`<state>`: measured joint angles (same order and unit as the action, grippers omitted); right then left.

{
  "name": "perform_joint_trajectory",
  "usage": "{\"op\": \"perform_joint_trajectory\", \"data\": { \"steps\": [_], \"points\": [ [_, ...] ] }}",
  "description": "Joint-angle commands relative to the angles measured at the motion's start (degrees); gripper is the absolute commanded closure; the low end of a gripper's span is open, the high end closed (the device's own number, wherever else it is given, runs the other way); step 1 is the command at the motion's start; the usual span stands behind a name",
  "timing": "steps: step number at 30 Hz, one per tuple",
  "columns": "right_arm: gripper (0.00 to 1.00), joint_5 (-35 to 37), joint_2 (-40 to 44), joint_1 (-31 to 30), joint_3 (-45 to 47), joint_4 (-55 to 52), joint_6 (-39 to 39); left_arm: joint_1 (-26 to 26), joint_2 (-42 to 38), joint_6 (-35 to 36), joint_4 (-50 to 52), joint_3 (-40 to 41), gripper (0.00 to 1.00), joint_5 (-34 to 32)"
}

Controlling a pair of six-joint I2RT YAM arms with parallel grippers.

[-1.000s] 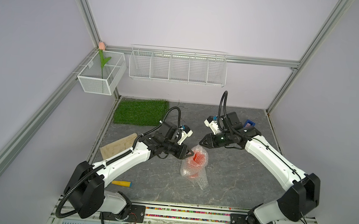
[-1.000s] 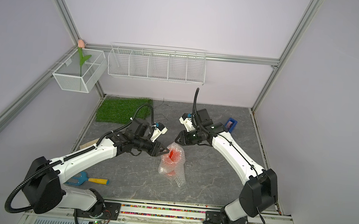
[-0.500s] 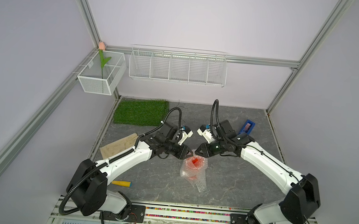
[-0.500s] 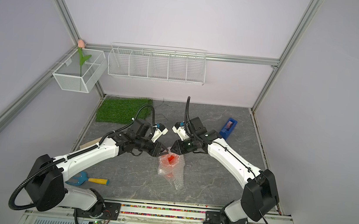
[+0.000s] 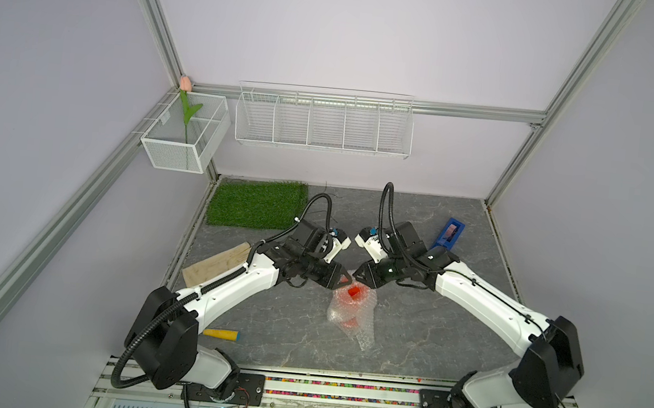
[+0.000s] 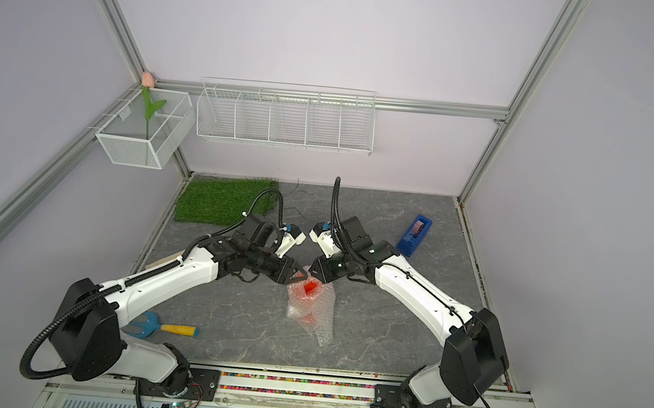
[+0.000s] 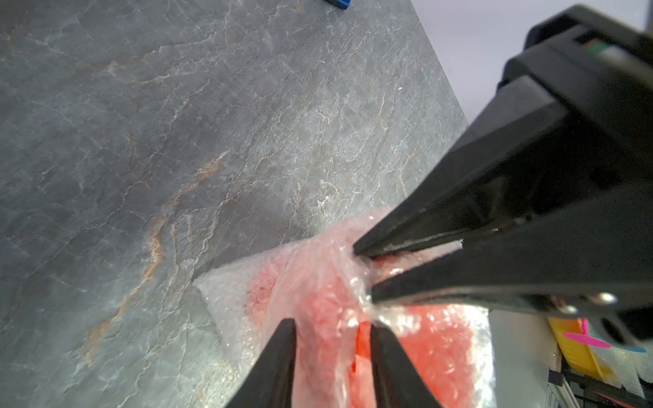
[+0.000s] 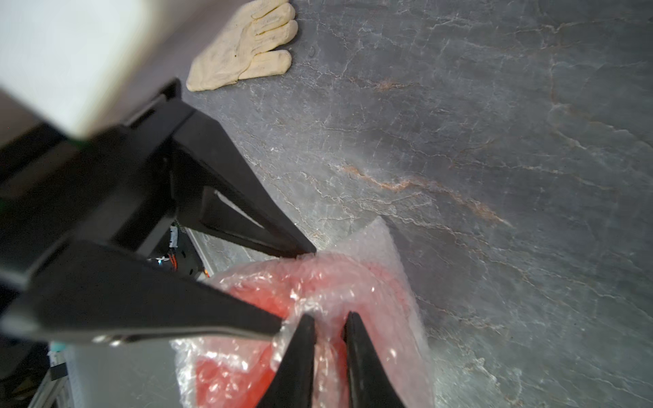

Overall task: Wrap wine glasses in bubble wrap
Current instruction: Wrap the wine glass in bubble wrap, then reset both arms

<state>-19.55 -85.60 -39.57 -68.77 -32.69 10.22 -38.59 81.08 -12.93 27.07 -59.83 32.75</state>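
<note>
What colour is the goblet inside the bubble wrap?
Red-orange; the goblet shows best through the bubble wrap in the right wrist view.

The goblet [image 5: 353, 292] is almost wholly veiled by the bubble wrap [image 5: 363, 335], so only a red patch shows in both top views and its stem and foot cannot be made out, while both wrist views cut the bundle off at their edges. Whether the left gripper [image 7: 332, 323] squeezes the wrap or merely touches it cannot be told, and the right gripper [image 7: 364, 273] blurs toward its body. In a top view the left arm [image 5: 234, 286] covers part of the glove [image 5: 213, 268] and the blade of the trowel [image 5: 220, 333].
</note>
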Motion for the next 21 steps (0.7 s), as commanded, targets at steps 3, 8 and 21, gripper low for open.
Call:
{"op": "perform_joint_trajectory", "data": {
  "steps": [3,8,21],
  "points": [
    [0.77,5.3,-0.3,-0.9,1.2,-7.0,-2.3,0.4,-6.0,1.2,-0.3,-4.7,0.49,1.4],
    [0.66,4.3,2.3,0.1,-1.4,-7.2,-2.4,2.2,-11.3,0.5,-2.0,-4.8,0.41,-4.5],
    [0.23,12.7,17.5,15.9,4.4,4.5,-1.9,13.4,-22.9,-2.8,-9.5,5.7,0.21,-47.4]
  ]
}}
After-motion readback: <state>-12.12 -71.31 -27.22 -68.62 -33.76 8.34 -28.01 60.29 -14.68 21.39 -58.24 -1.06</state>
